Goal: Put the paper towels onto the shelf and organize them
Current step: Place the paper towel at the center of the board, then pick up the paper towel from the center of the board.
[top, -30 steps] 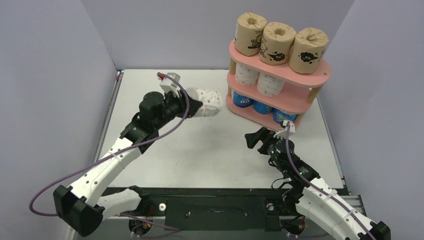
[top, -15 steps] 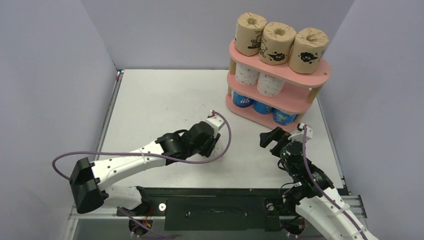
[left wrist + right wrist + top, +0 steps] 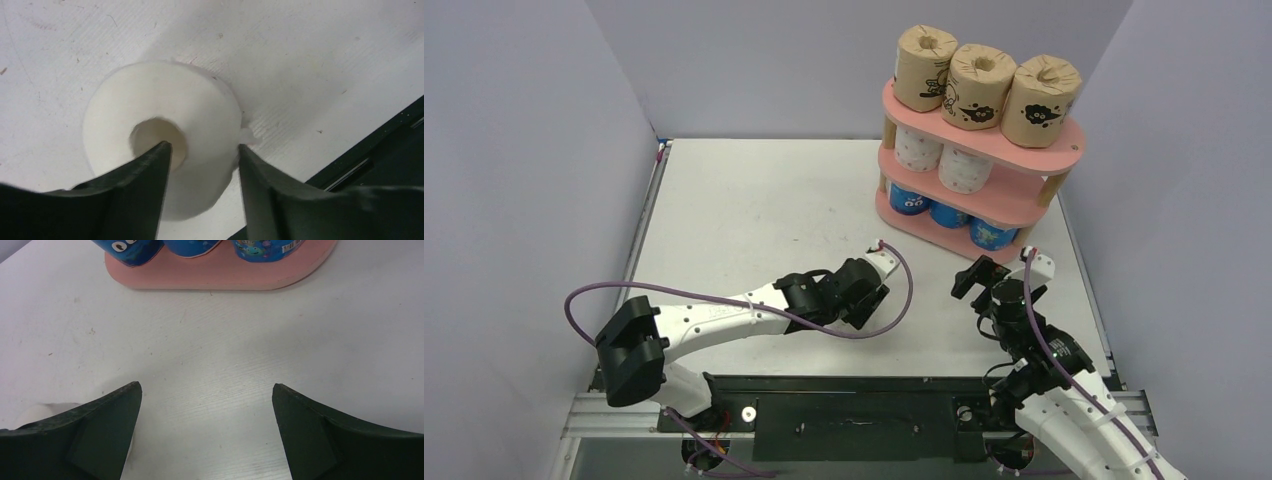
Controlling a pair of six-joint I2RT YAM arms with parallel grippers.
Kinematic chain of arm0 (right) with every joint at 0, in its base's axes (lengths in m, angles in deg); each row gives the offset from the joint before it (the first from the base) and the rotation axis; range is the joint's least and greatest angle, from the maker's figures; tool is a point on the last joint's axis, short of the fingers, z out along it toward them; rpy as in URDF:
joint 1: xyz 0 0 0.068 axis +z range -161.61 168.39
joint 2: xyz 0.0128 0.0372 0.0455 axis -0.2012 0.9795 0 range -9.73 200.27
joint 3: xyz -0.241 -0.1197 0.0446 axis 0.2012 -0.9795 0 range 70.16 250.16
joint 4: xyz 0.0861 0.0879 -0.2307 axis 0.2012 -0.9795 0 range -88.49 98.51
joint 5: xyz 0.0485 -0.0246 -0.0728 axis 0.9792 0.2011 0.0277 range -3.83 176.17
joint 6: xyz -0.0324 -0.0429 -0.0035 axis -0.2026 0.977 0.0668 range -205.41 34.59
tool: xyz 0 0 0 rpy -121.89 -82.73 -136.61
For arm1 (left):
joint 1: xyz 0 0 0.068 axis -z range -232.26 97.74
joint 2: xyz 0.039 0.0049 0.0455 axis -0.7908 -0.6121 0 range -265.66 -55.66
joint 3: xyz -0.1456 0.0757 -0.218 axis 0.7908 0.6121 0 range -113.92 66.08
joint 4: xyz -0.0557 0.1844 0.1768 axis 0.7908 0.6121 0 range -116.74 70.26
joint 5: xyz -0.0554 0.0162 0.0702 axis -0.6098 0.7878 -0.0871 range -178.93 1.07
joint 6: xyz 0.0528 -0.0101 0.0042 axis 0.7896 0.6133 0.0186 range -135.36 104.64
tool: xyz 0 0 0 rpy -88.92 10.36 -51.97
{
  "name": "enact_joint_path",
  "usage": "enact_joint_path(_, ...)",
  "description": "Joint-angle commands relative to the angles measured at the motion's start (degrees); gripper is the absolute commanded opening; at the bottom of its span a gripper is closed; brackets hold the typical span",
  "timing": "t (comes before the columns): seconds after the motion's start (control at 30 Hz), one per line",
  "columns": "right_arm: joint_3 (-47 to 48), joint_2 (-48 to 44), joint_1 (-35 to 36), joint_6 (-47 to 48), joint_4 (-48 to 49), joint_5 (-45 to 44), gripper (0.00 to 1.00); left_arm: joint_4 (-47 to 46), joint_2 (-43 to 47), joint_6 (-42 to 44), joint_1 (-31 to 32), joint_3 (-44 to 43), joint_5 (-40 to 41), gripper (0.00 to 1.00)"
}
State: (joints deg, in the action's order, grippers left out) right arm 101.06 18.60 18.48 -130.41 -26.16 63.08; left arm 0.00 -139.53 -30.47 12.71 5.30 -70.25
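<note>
Left wrist: roll (image 3: 197,107) standing on table, let go by end effector (image 3: 202,149)

Top view: bright, even overhead light, sharp thruout; soft shade under the shelf (image 3: 999,143) boards, upper right. Left wrist view: roll (image 3: 200,115) blown out near-white at centre, left fingers (image 3: 135,200) dark & soft-edged along the bottom. Right wrist view: table (image 3: 225,365) bright, grain crisp mid-frame, right fingers (image 3: 100,435) dark silhouettes in lower corners.

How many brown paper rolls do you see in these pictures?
3, all upright on top of the shelf: left roll, middle roll, right roll. None seems hidden.
</note>
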Motion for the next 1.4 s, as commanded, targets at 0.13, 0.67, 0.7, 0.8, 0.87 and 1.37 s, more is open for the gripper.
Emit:
enact_joint_path(0.13, 2.66, 1.61, -0.07, 3.00, 2.76, 2.59, 1.00, -3.08, 3.41, 0.11, 1.04, -3.75, 2.31, 0.82)
enact_joint_path(0.67, 9.60, 9.56, -2.97, 1.56, 5.72, 6.41, 1.00, -9.89, 37.14, -19.21, -1.18, 18.54, 31.53, 0.96)
enact_joint_path(0.7, 9.44, 10.75, -3.82, 1.92, 6.80, 11.36, 1.00, -9.26, 38.42, -22.34, -2.53, 19.40, 31.03, 0.96)
enact_joint_path(0.8, 9.00, 13.83, -3.91, 2.89, 12.71, 18.85, 1.00, -6.51, 39.46, -29.56, -5.36, 23.07, 29.46, 0.96)
enact_joint_path(0.87, 9.16, 16.32, -3.37, 2.83, 15.51, 22.95, 1.00, -4.23, 39.56, -35.18, -7.32, 24.14, 29.17, 0.96)
enact_joint_path(1.37, 16.57, 35.70, 5.70, 5.33, 18.56, 26.81, 0.94, -19.58, 55.72, -35.06, -10.91, 41.33, 24.83, 0.96)
